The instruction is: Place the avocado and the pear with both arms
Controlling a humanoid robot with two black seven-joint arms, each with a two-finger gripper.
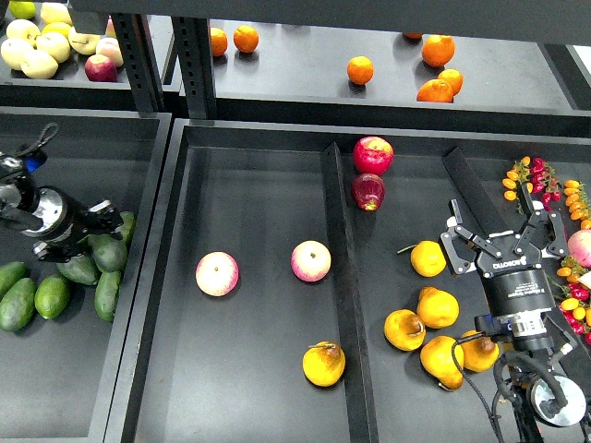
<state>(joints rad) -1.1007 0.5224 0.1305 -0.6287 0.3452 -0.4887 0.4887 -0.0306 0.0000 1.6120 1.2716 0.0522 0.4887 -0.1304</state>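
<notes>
1. The pear [324, 364] lies alone low in the middle tray [259, 388].
2. The right pincer [504, 233] is spread wide, empty, above the right tray's pears [438, 307].
3. The left pincer [103, 224] sits among avocados, hiding the dark avocado [109, 251] partly; its grip is unclear.
</notes>
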